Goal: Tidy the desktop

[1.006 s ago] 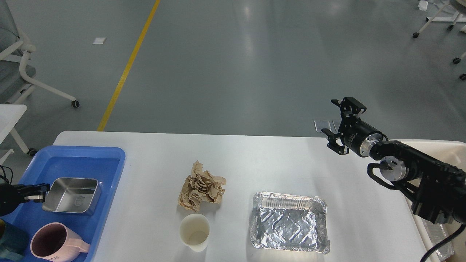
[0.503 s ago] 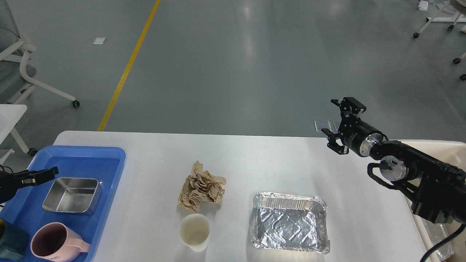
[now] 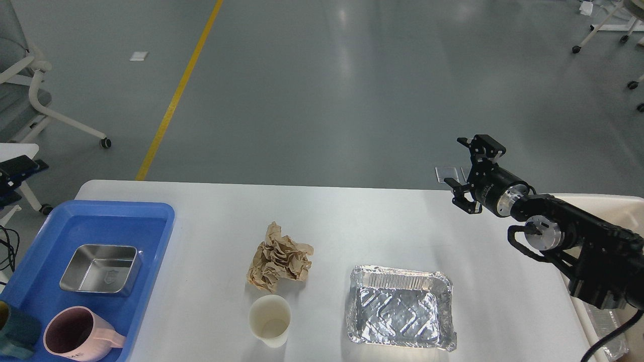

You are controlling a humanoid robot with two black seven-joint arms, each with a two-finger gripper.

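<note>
Desktop [image 3: 352,221]: white, rounded corners, filling the lower half of the head view from 9 o'clock across to 3 o'clock.

Blue tray [image 3: 151,221]: on the desktop at 8 o'clock, overhanging the left edge of the frame. Contents:
- steel box [image 3: 98,269], rectangular, open top, empty, in the tray's middle;
- pink mug [image 3: 75,338], at 7 o'clock, handle pointing right, just below the steel box;
- dark teal cup [image 3: 12,334], cut off by the frame edge, beside the pink mug.

Crumpled brown paper [image 3: 279,257]: on bare desktop just left of centre, near 6 o'clock.

Paper cup [image 3: 269,320]: cream, upright, empty, just below the crumpled paper and apart from it.

Foil tray [image 3: 400,307]: rectangular, empty, at 5 o'clock, to the right of the cup and well apart from it.

Cream bin [image 3: 604,201]: at 3 o'clock, against the desktop's right end, largely hidden behind the right arm.

Right gripper [image 3: 470,173]: raised above the far right corner of the desktop at 2 o'clock, jaws spread apart, nothing between them.

Left gripper [image 3: 15,168]: at 9 o'clock, only a dark tip showing at the frame edge, beyond the far-left end of the tray; whether its jaws are apart or together cannot be told.

Floor [image 3: 322,90]: grey, with a yellow line running from 11 o'clock toward the desktop's far left corner.
</note>
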